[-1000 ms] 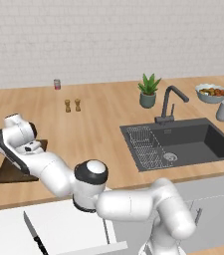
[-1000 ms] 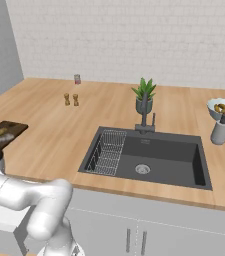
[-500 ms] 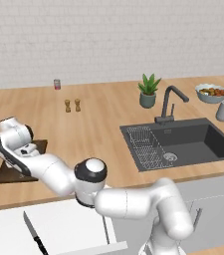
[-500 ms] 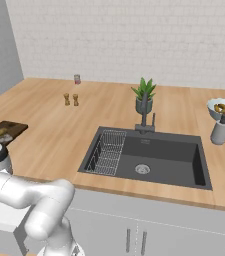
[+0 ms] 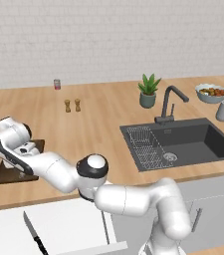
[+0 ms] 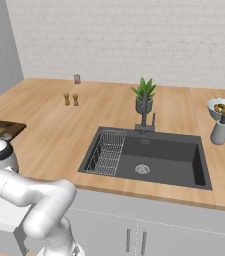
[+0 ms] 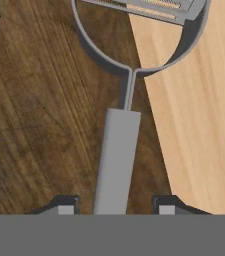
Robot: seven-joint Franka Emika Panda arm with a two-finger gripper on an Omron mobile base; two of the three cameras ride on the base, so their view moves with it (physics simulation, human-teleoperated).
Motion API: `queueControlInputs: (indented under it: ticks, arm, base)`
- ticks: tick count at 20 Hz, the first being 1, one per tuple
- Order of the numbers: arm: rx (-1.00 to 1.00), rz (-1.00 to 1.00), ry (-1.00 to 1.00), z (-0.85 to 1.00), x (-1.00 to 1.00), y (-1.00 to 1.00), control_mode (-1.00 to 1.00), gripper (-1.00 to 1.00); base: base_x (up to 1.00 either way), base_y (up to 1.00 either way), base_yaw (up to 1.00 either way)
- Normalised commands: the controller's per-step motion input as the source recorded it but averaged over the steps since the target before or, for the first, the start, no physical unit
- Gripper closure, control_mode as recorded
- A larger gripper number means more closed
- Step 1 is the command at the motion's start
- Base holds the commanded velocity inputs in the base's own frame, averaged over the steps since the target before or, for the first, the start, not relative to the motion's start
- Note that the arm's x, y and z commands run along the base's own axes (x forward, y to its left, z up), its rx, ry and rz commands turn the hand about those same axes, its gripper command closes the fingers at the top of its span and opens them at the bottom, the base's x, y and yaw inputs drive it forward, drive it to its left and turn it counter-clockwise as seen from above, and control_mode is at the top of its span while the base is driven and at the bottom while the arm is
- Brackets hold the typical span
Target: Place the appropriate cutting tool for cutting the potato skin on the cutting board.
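My gripper (image 7: 118,209), fingers parted either side of the silvery-grey fork-headed peeler (image 7: 118,150), should lift straight off the dark brown wooden cutting board (image 7: 44,130).

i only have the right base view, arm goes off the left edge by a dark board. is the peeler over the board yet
Observer: Yes. In the hand view the small silvery-grey peeler lies between the gripper fingertips, handle over the dark brown wooden cutting board.
Operator: all of it on the board?
Observer: Not quite. One side of its rounded forked head hangs past the board's edge, over the light wood counter.
Operator: where's the knife then
Observer: In the left base view the long knife with a black handle lies below the counter's front edge on a white surface, away from the board.
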Motion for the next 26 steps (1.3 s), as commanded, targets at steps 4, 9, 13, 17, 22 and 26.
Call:
queueControlInputs:
  ticks: [4,9,13,17,22,26]
  arm:
    - [0.01,0.07,0.00,0.08,0.02,-0.01,-1.00,-1.00]
    - [0.04,0.02,-0.05,0.45,-0.25,-0.30,-1.00,-1.00]
    - [0.07,0.02,-0.11,0.50,-0.58,-0.73,-1.00,-1.00]
    - [0.11,0.06,-0.19,0.37,-0.78,-1.00,-1.00,-1.00]
    - [0.22,0.15,-0.26,0.22,-1.00,-1.00,-1.00,-1.00]
    - [0.24,0.17,-0.22,0.06,-1.00,-1.00,-1.00,-1.00]
  base:
    - [0.00,0.00,0.00]
    - [0.00,0.00,0.00]
    - [0.00,0.00,0.00]
    - [0.00,0.00,0.00]
    - [0.00,0.00,0.00]
    - [0.00,0.00,0.00]
